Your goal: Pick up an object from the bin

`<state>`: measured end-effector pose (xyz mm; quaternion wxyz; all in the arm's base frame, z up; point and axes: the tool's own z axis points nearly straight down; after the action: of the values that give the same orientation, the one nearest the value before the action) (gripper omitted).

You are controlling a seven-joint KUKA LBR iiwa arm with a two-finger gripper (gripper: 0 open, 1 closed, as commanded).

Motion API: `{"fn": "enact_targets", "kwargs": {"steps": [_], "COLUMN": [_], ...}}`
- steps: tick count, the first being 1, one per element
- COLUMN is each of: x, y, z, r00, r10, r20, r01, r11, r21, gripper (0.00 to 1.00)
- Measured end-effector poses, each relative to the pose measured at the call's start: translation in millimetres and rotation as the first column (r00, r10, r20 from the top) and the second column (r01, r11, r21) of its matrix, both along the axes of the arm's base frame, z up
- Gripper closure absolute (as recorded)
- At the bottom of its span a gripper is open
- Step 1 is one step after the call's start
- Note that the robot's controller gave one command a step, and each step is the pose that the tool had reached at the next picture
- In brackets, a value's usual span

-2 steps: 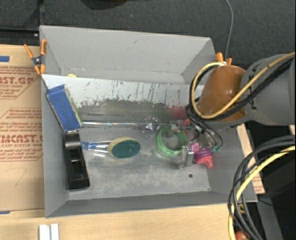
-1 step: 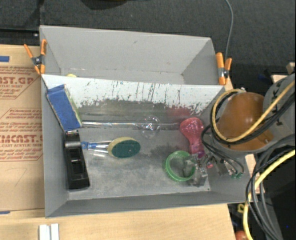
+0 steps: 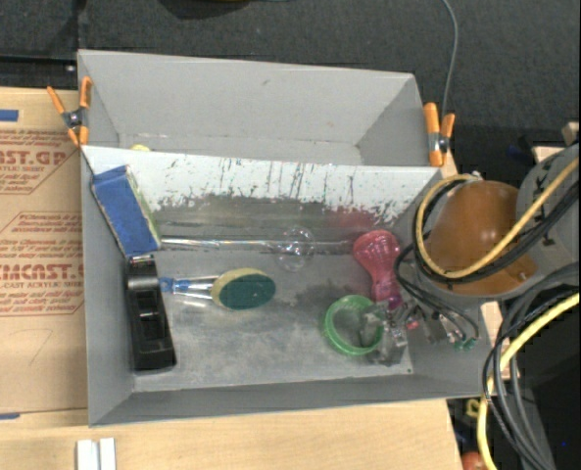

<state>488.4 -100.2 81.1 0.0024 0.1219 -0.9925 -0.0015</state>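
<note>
My gripper (image 3: 386,337) is low in the bin's front right corner, at the right edge of a green ring (image 3: 340,327) that lies flat on the floor. A pink bulb-shaped thing (image 3: 376,254) with a stem pointing toward the gripper lies just behind it, its lower end hidden under the wrist. The gripper overlaps the ring's right side. Nothing is visibly lifted.
A round green-headed brush with a blue handle (image 3: 241,290) lies mid-floor. A black tape dispenser (image 3: 149,317) sits along the left wall, with a blue sponge block (image 3: 123,210) behind it. A clear plastic piece (image 3: 292,244) lies near the back. The arm's orange cover and cables hang over the right rim.
</note>
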Motion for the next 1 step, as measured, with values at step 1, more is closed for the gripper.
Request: {"fn": "enact_targets", "kwargs": {"steps": [1], "x": [0.0], "y": [0.1], "z": [0.0], "r00": [1.000], "r10": [0.000], "r20": [0.000], "r01": [0.000], "r11": [1.000], "r21": [0.000], "gripper": [1.00]}}
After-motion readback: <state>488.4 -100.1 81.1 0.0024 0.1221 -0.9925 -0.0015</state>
